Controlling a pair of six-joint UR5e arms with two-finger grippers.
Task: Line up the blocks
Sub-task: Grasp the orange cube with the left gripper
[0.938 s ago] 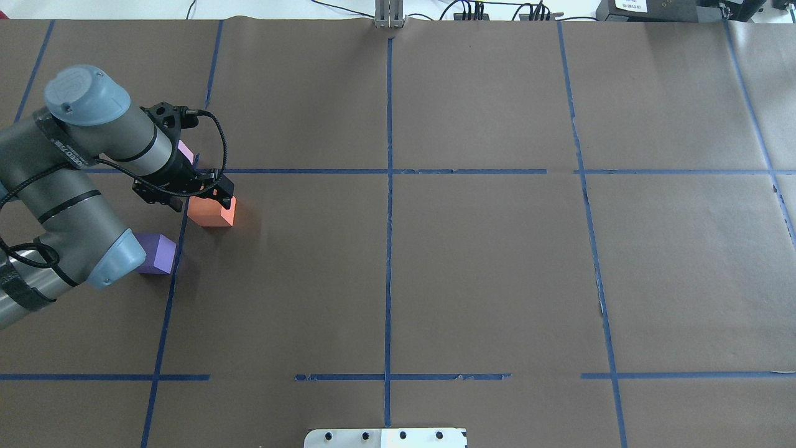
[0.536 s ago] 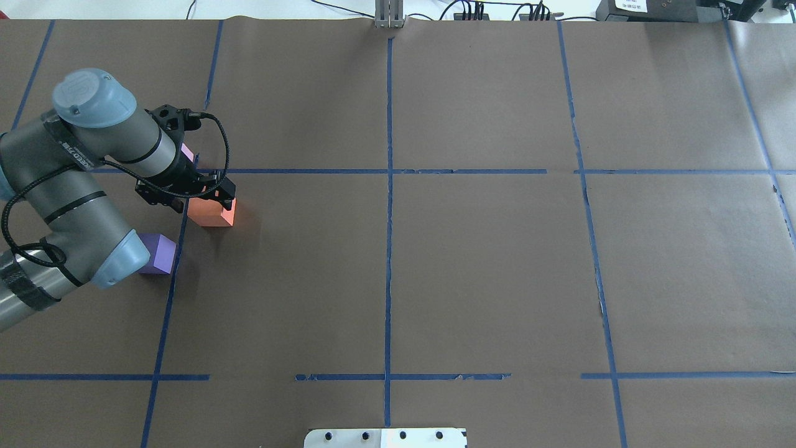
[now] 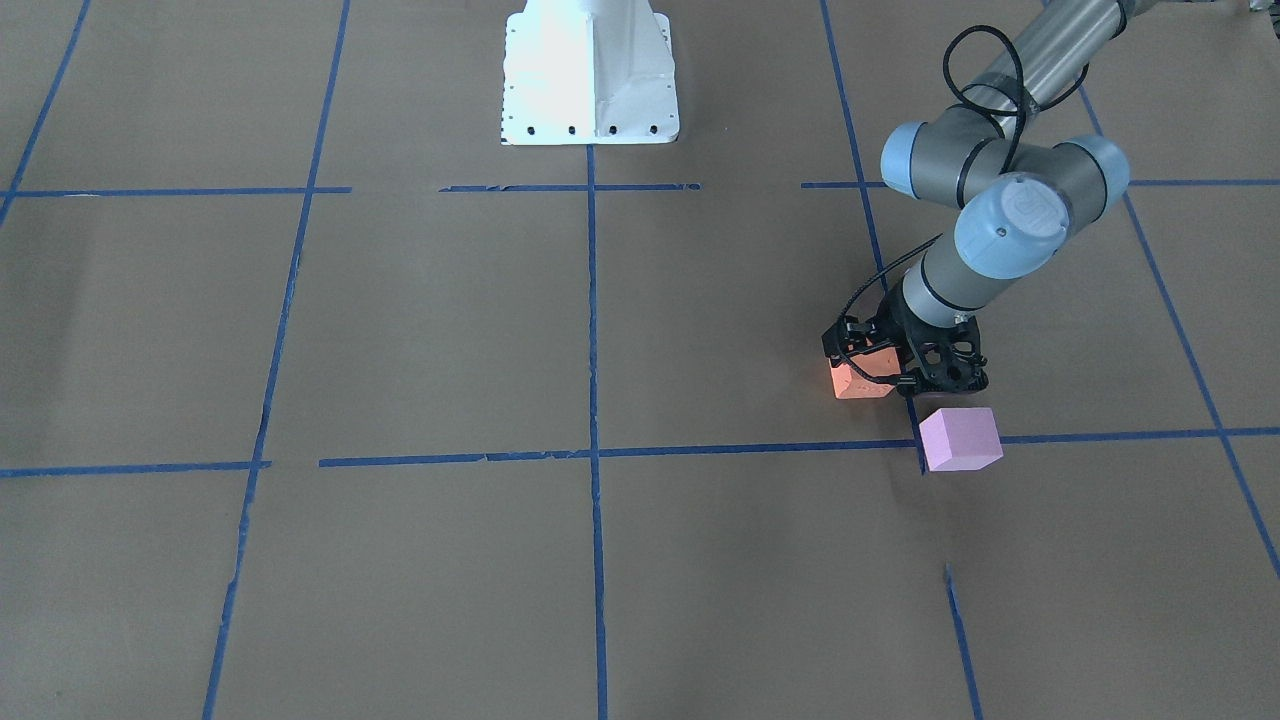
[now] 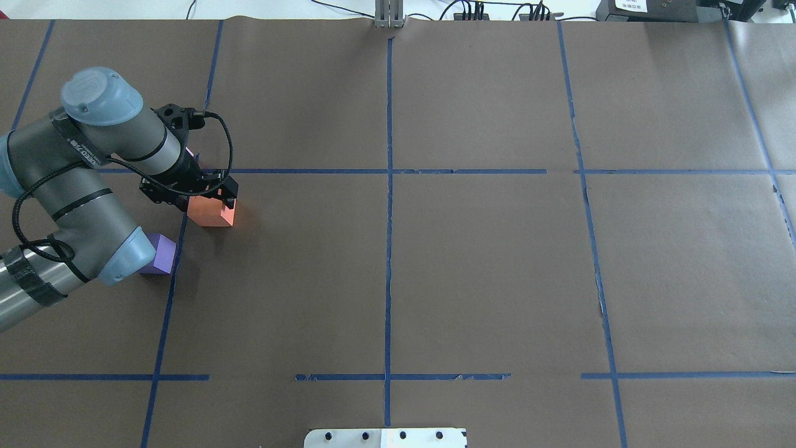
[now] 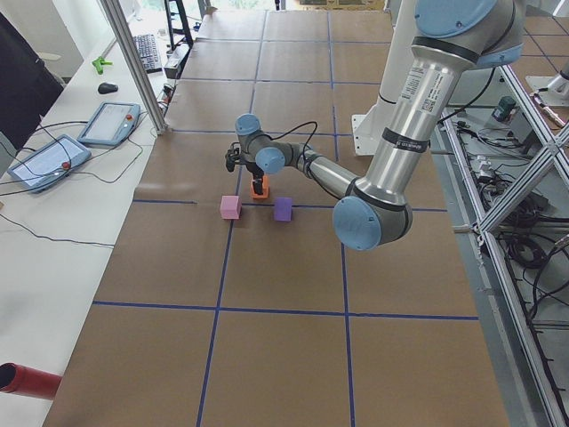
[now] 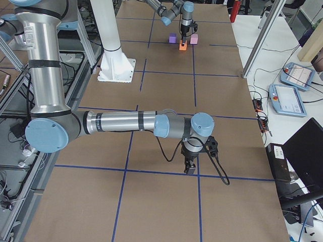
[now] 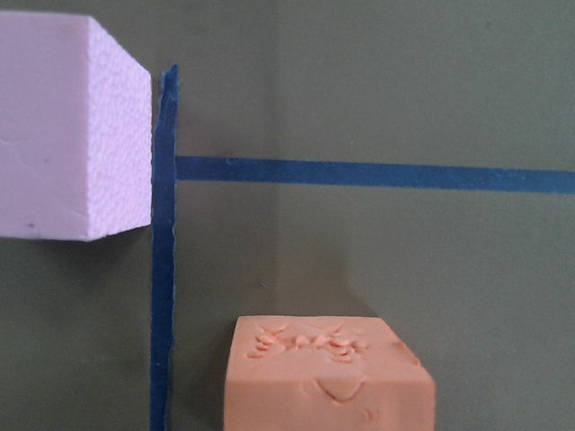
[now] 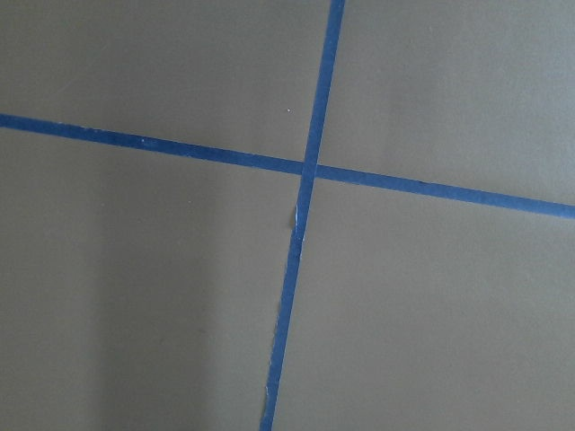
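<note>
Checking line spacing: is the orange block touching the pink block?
Apart. Left wrist view shows bare paper between the orange block and the pink block.

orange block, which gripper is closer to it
Left. The left gripper is right over the orange block; the right gripper hangs over a tape crossing, far from it.
</note>
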